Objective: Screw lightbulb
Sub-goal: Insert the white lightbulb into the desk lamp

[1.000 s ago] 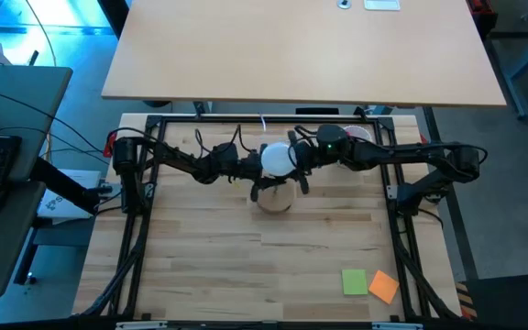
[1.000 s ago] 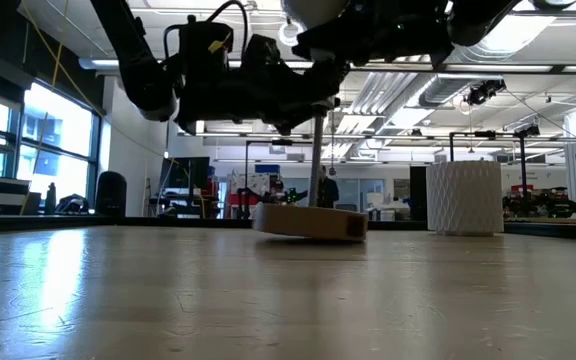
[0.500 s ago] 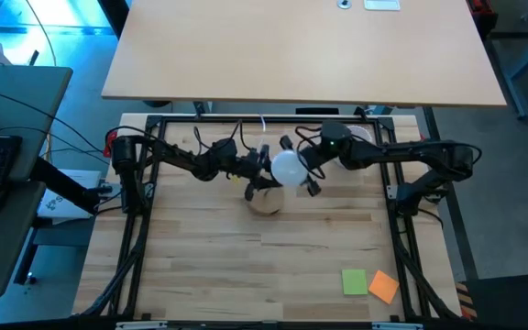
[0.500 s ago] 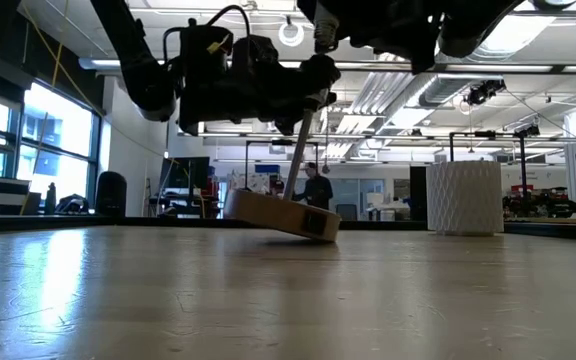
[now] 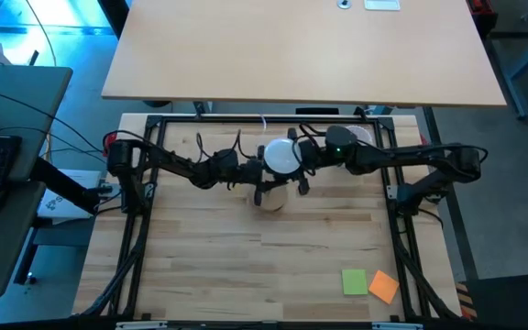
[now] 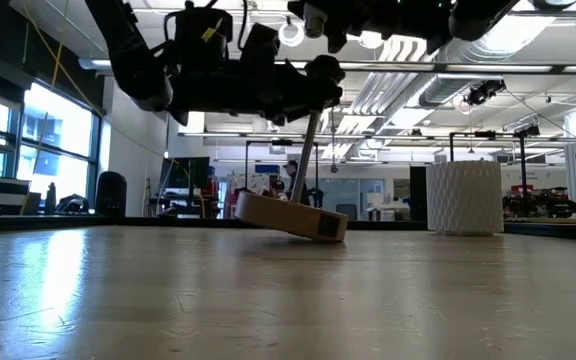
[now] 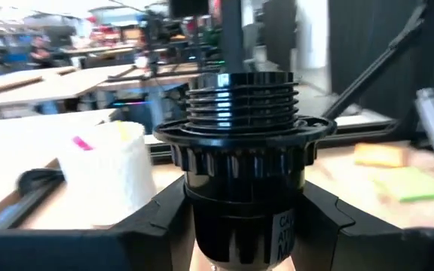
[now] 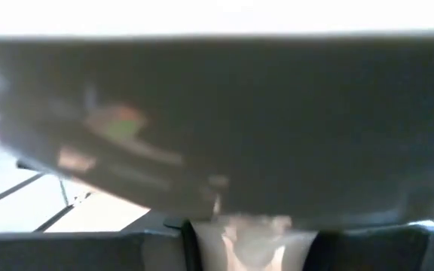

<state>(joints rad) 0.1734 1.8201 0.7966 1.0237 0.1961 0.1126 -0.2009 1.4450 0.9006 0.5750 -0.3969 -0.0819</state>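
The lightbulb point(image 5: 280, 158), a white frosted globe, is upright above the middle of the table, with my right gripper point(image 5: 299, 165) shut on it from the right. Below it stands a round wooden stand point(image 6: 290, 215) with a thin rod point(image 6: 306, 150) and a black threaded socket point(image 7: 243, 98) on top. My left gripper point(image 5: 262, 176) is shut on that socket from the left. The stand leans, with the left edge of its base raised and the right edge low at the table. Whether the bulb's base touches the socket, I cannot tell. My left gripper pinches the socket's smooth lower body point(image 7: 243, 199), below the flange, between its two fingers. The fingers point(image 7: 149, 226) come level from the table's left. The stand hangs tilted under the hold, its base's right edge point(image 6: 340, 232) down at the table. My right gripper pinches the bulb's narrow pale neck point(image 8: 251, 233) between its two fingers, level from the table's right. The globe point(image 8: 217, 113) rises above the fingers and fills the wrist view. The bulb is lifted clear of the table.
A white ribbed cup point(image 6: 465, 197) with pink items stands at the far right, behind my right arm. A green note point(image 5: 354, 281) and an orange note point(image 5: 384, 287) lie at the near right. The near half of the wooden table point(image 5: 246, 266) has free room.
The stand has tipped from nearly flat to leaning, its base's left edge lifted while the right edge stays low. My left gripper has rolled with the socket. My right gripper swung the bulb toward the near edge and back over the socket.
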